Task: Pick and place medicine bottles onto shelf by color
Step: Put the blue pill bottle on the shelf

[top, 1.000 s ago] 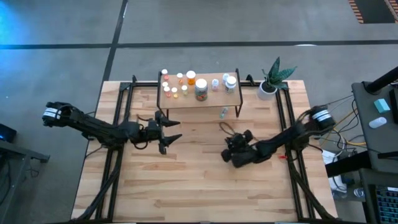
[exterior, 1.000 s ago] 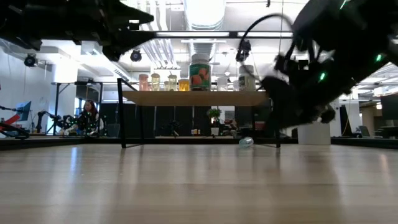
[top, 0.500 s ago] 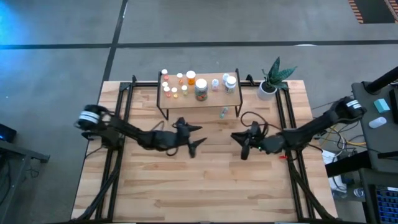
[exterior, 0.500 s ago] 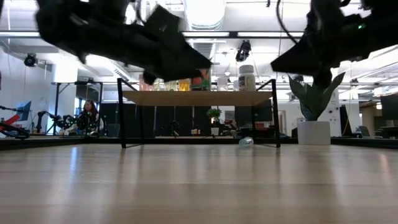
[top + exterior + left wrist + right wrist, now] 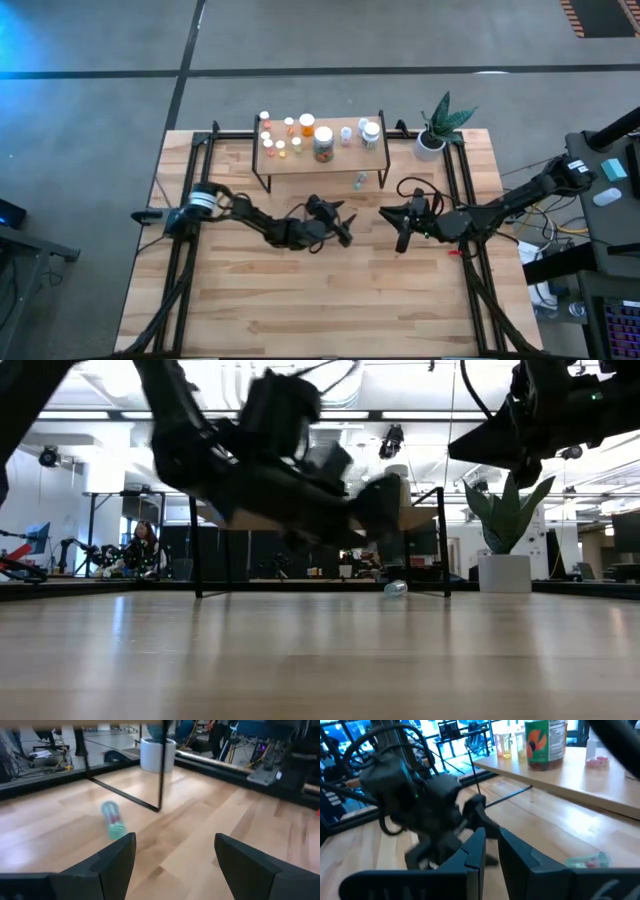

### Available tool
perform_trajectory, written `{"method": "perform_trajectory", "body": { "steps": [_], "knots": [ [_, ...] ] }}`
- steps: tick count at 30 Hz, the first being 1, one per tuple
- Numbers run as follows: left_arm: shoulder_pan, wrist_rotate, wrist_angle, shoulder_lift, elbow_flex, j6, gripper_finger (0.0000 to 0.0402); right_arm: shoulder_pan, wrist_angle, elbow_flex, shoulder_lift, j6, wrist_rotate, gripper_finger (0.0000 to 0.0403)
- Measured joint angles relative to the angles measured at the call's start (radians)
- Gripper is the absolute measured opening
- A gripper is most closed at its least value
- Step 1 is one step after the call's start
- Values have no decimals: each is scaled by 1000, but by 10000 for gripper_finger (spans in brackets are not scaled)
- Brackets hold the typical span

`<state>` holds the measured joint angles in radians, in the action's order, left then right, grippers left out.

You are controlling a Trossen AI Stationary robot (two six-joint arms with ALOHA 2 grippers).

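Note:
The shelf [image 5: 335, 160] stands at the table's far middle with several medicine bottles on top, among them a big green-labelled jar [image 5: 322, 143] [image 5: 545, 745]. One small greenish bottle [image 5: 360, 181] [image 5: 112, 819] [image 5: 396, 588] lies on its side on the table by the shelf's right front leg. My left gripper [image 5: 340, 225] [image 5: 175, 865] hovers open just near and left of that bottle. My right gripper [image 5: 400, 220] [image 5: 492, 855] hangs shut above the table, to the right of the left one, and holds nothing.
A white pot with a green plant [image 5: 435, 128] [image 5: 157, 754] sits at the far right corner. Black frame rails [image 5: 455, 190] run along both table sides. The two grippers are close together mid-table. Bare planks [image 5: 320, 300] fill the near half.
My left arm has swept fast toward the table's right, from the left-middle to just short of the lying bottle, fingers open throughout. My right arm has unfolded, and its gripper has risen and shifted a little toward the far edge. No bottle has moved.

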<state>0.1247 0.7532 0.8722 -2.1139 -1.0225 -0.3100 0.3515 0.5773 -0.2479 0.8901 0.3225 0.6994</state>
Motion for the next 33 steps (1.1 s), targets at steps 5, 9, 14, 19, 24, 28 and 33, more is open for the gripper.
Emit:
{"method": "perform_trajectory", "body": {
  "steps": [5,9,14,19,24,28,33],
  "knots": [
    [-12,39,-56,-117,-156,55,254,0,2,0,1,-20,0,43],
    [-44,103,-278,-176,-290,45,254,6,-5,0,1,-35,0,43],
    [-87,94,-414,-225,-374,-87,254,6,-29,0,0,-43,0,43],
    [-106,99,-420,-221,-367,-129,254,17,-58,0,1,-30,0,43],
    [-139,0,-422,-218,-367,-167,273,19,-57,0,0,-35,0,43],
    [-164,-66,-439,-222,-365,-208,315,20,-55,0,0,-30,0,43],
    [-170,-13,-443,-222,-359,-209,356,24,-51,0,0,-31,0,43]
  ]
}}
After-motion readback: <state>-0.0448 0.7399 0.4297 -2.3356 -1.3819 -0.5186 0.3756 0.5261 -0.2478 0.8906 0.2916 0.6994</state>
